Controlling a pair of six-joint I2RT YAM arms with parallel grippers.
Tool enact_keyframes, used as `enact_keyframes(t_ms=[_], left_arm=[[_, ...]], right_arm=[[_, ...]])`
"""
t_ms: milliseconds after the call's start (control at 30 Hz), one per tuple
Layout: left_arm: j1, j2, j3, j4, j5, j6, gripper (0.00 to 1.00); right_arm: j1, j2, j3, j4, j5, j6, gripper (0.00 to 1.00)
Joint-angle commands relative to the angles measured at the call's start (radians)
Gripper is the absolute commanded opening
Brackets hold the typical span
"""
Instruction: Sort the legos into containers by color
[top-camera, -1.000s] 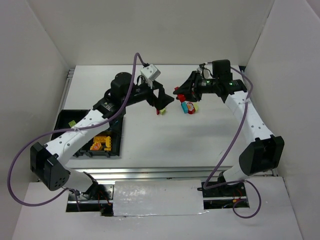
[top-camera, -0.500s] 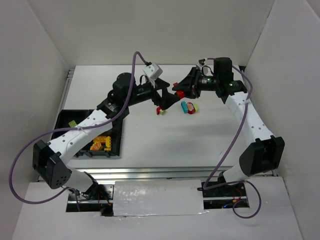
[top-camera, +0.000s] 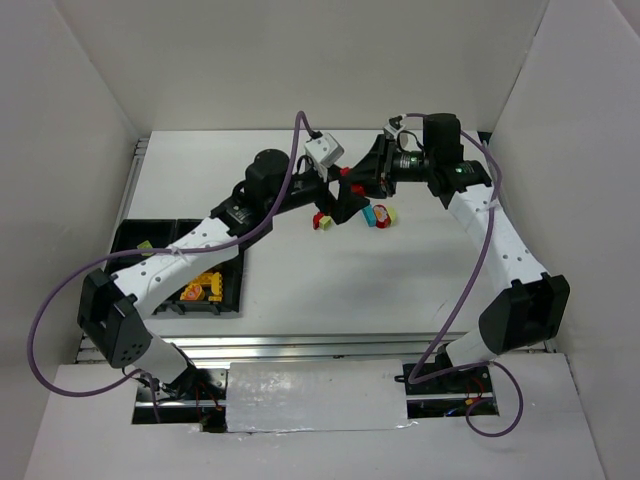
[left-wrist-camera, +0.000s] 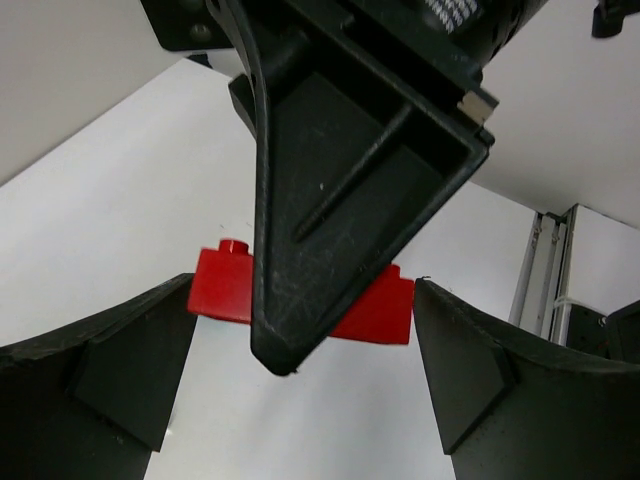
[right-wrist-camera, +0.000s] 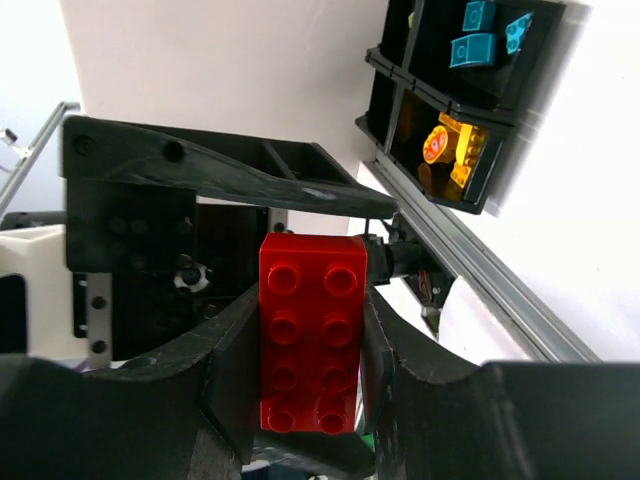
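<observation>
Evidently we are mid hand-over: our right hand (top-camera: 352, 186) pinches the red brick (right-wrist-camera: 312, 340) by its long sides, aloft over the far middle of the counter (top-camera: 300, 290), while our left hand (left-wrist-camera: 305, 385) stands spread wide, straddling the brick's ends. We should centre the left hand, close squarely on those ends, and only then loosen the right. The tray (top-camera: 128, 240) lies well apart at the near left: cyan bricks (right-wrist-camera: 478, 35) fill one compartment, orange-yellow ones (right-wrist-camera: 450, 145) the next, and perhaps one lime piece (top-camera: 145, 245) a third, though it is too small to be sure.
</observation>
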Motion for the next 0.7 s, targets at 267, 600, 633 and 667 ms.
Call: enact_keyframes(t_ms=[267, 600, 633, 667], left_arm=[[-0.004, -0.021, 0.04, 0.08, -0.001, 0.026, 0.99], [-0.002, -0.019, 0.037, 0.06, -0.01, 0.021, 0.27], [-0.002, -0.019, 0.04, 0.057, -0.015, 0.017, 0.2], [-0.002, -0.018, 0.049, 0.056, -0.018, 0.011, 0.07]], right_arm=[[0.008, -0.034, 0.021, 0.072, -0.058, -0.005, 0.0], [0.017, -0.032, 0.021, 0.098, -0.082, -0.001, 0.0], [0.017, -0.032, 0.018, 0.099, -0.085, 0.001, 0.01], [0.017, -0.031, 0.018, 0.101, -0.087, 0.004, 0.03]])
